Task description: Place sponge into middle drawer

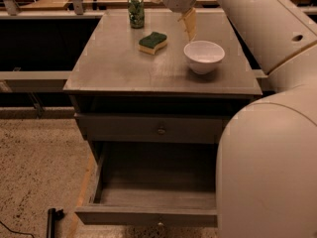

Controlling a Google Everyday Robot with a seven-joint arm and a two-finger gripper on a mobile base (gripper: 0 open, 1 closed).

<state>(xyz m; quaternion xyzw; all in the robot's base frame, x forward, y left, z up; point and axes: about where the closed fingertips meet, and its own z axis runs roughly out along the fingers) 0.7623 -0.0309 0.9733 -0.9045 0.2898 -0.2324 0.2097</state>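
The sponge (pixel 152 42), dark green on a yellow base, lies on the grey cabinet top (pixel 114 68), left of the white bowl. My gripper (pixel 167 15) hangs above the back of the cabinet top, up and to the right of the sponge, with nothing in it. Its tan fingers (pixel 189 24) are spread apart; one points down beside the bowl, the other points left near the can. The middle drawer (pixel 148 214) is pulled out wide below and is empty inside. My white arm covers its right part.
A white bowl (pixel 204 56) stands right of the sponge. A green can (pixel 135 11) stands at the back of the top. The drawer front above (pixel 161 130), with a round knob, is shut. A dark tool (pixel 51 221) lies on the speckled floor at the lower left.
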